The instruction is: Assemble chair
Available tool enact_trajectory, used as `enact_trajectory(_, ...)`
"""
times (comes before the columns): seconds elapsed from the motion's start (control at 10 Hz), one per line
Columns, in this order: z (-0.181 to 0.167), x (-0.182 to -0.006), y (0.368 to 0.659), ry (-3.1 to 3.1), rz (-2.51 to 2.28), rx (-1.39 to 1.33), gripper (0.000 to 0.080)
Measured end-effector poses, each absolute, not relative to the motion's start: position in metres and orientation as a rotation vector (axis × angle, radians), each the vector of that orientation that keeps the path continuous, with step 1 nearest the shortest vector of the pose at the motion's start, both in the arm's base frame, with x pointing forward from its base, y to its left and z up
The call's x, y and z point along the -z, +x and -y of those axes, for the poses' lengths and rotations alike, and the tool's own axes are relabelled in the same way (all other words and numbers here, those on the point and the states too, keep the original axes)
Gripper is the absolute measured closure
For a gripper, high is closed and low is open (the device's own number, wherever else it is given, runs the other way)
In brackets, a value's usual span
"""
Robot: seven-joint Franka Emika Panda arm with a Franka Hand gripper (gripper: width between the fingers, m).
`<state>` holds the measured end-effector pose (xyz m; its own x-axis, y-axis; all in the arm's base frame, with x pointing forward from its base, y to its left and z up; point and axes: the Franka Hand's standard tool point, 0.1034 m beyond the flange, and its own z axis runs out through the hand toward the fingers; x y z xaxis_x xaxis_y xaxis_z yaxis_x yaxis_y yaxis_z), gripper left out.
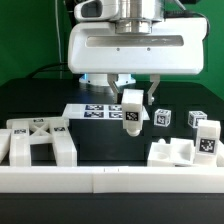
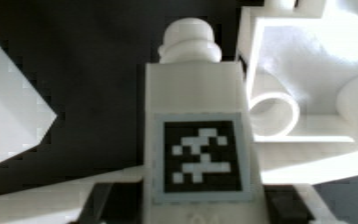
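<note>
My gripper (image 1: 132, 100) is shut on a white chair leg (image 1: 131, 110) that bears a black-and-white tag and hangs just above the black table. In the wrist view the leg (image 2: 201, 110) runs away from the gripper (image 2: 202, 208) between the dark fingers (image 2: 126, 205). Its rounded peg end (image 2: 190, 40) points down at the bare table beside a blocky white chair part (image 2: 309, 60) with a round hole (image 2: 275, 116). A large framed chair part (image 1: 40, 140) lies at the exterior view's left. Smaller tagged chair parts (image 1: 163, 118) (image 1: 205, 132) and a low block (image 1: 176, 152) lie at the exterior view's right.
The marker board (image 1: 92, 112) lies flat behind the held leg. A long low white rail (image 1: 110, 185) runs along the near edge of the table. The white robot hand housing (image 1: 135, 50) hangs over the middle of the scene.
</note>
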<state>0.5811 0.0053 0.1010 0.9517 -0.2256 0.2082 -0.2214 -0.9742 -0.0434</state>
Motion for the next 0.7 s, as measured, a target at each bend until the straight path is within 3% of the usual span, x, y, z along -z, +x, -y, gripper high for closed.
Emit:
enact_trajectory(0.2, -0.005, -0.102, 0.583, -3.084, -0.351, 0.33, 0.0509)
enact_trajectory(0.6, -0.018, -0.125, 0.616, -3.063, -0.337, 0.353, 0.0509)
enact_trajectory(0.7, -0.016, -0.123, 0.615, -3.064, -0.338, 0.391, 0.0509)
